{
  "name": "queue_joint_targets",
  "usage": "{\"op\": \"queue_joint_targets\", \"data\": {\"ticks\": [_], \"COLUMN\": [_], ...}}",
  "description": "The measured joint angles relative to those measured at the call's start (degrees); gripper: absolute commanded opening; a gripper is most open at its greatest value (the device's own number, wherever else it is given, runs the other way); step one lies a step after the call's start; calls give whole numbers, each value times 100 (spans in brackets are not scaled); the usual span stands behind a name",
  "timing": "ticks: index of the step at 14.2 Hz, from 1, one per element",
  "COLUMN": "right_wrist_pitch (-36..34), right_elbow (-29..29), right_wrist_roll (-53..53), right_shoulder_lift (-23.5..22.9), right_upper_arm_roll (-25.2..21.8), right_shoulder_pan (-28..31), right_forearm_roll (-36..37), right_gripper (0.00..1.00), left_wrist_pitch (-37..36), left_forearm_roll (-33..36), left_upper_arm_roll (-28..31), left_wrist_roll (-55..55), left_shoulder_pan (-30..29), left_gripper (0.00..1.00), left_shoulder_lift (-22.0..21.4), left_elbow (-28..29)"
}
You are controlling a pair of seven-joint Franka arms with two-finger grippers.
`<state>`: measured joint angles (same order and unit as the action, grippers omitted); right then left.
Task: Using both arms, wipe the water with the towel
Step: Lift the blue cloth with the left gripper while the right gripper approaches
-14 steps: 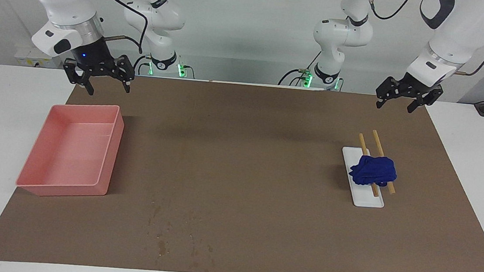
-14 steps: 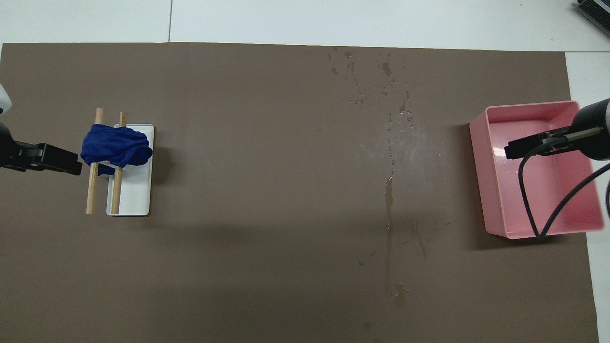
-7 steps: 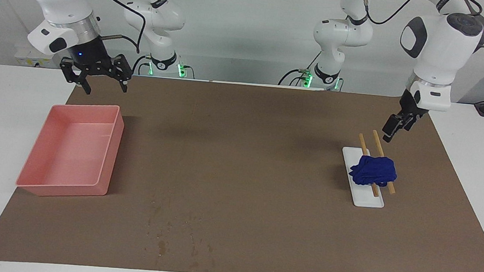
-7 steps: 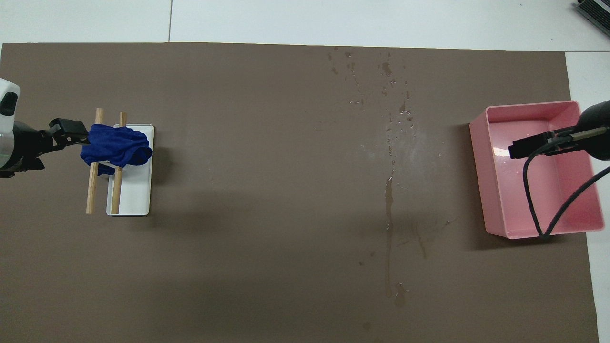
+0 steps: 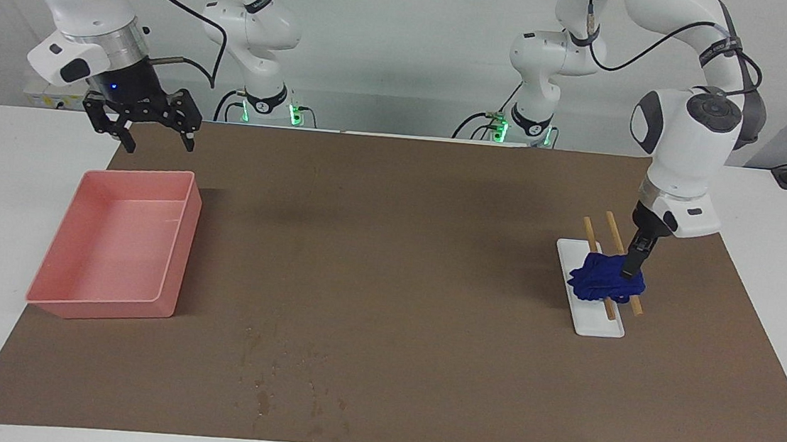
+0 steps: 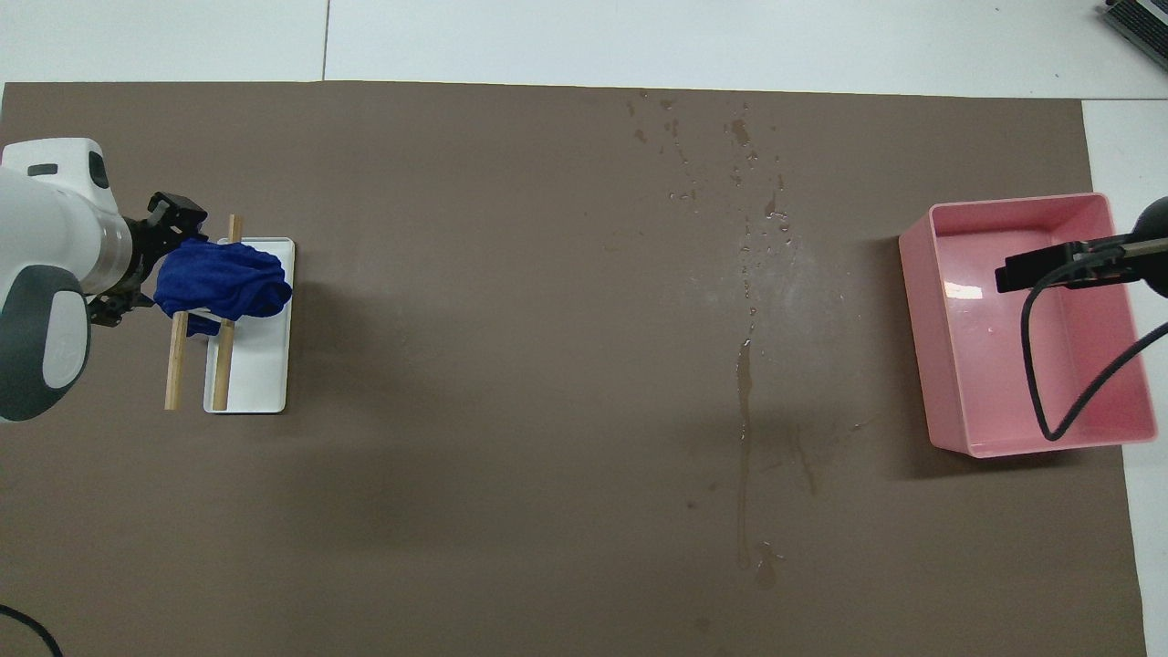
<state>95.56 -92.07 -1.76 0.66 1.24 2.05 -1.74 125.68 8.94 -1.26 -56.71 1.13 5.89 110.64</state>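
Note:
The navy towel (image 5: 600,282) lies bunched on two wooden sticks (image 5: 588,230) across a white plate (image 5: 599,327), toward the left arm's end of the table. It also shows in the overhead view (image 6: 224,289). My left gripper (image 5: 631,267) has come down onto the towel's edge, open, with its fingertips at the cloth; the overhead view shows it (image 6: 162,263) beside the towel. My right gripper (image 5: 142,126) hangs open and empty over the mat by the pink tray (image 5: 108,304). Water (image 5: 265,383) is scattered across the depth of the mat, with a long streak (image 6: 744,401).
The pink tray (image 6: 1004,446) stands at the right arm's end; the right gripper (image 6: 1015,273) covers part of it from above. The sticks (image 6: 173,383) overhang the plate (image 6: 257,383). A brown mat (image 5: 391,249) covers the table.
The left arm has swung down and forward from above the mat's robot-side edge until its gripper reaches the towel. The right gripper has drifted slightly outward, staying raised. Towel unmoved.

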Motion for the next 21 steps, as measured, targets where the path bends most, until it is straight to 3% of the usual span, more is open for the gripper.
{"op": "queue_joint_targets", "data": {"ticks": [3,4,5,7,11,16,21], "right_wrist_pitch": [31,48,81,134,550,1728,2539], "right_elbow": [-103,-137,-167,-228,-436,-803,-1055], "right_wrist_roll": [1275,1675,2101,2898,4444,6745,8150], "right_shoulder_lift": [3,4,4,11,50,77,87], "right_upper_arm_roll": [32,40,46,58,82,142,142], "right_shoulder_pan": [-36,-42,-45,-47,-138,-854,-1159], "right_forearm_roll": [-296,-457,-624,-940,-1705,-2354,-2853], "right_gripper": [100,100,100,100,100,100,100], "left_wrist_pitch": [129,129,130,129,85,89,-433], "left_forearm_roll": [1,2,8,24,136,183,7], "left_upper_arm_roll": [-9,-9,-8,-2,1,-43,-126], "left_wrist_roll": [-112,-126,-131,-134,-126,-56,16], "left_shoulder_pan": [2,2,2,1,1,9,20], "left_gripper": [98,87,63,0,0,0,0], "left_shoulder_lift": [151,158,154,142,68,71,67], "left_elbow": [67,122,180,214,240,207,-446]}}
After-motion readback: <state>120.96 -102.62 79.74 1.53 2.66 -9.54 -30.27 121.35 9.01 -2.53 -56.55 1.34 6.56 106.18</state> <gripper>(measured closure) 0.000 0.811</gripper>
